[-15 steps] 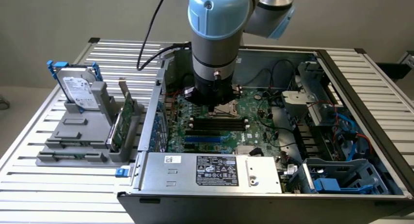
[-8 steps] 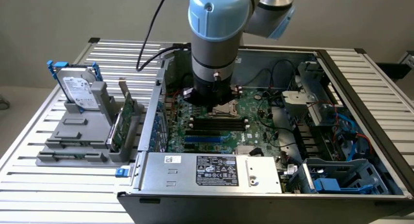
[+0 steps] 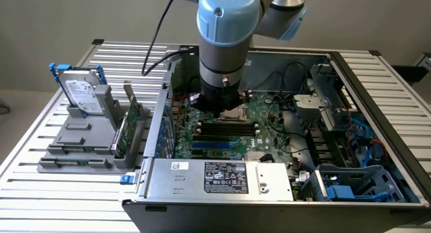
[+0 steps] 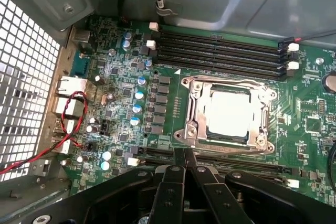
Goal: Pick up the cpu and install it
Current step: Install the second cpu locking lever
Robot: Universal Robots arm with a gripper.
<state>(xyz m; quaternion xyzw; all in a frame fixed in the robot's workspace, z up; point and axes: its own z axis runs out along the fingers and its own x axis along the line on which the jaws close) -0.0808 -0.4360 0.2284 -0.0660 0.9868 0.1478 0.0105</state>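
Already the small flat silvery square cpu [image 4: 229,115] sits in its metal-framed socket [image 4: 195,109]; the black pincer [image 4: 184,157], closed and empty, should lift away straight, I judge.

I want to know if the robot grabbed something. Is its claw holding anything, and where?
Nothing is held. The gripper is shut with nothing between its fingers, hovering above the motherboard. The cpu sits in the socket, untouched.

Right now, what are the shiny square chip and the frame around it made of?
The chip looks like metal with a smooth, pale silvery top, since it glares brightly under the light. The frame around it looks like bare stamped steel, grey and glinting, though that's a guess from its look.
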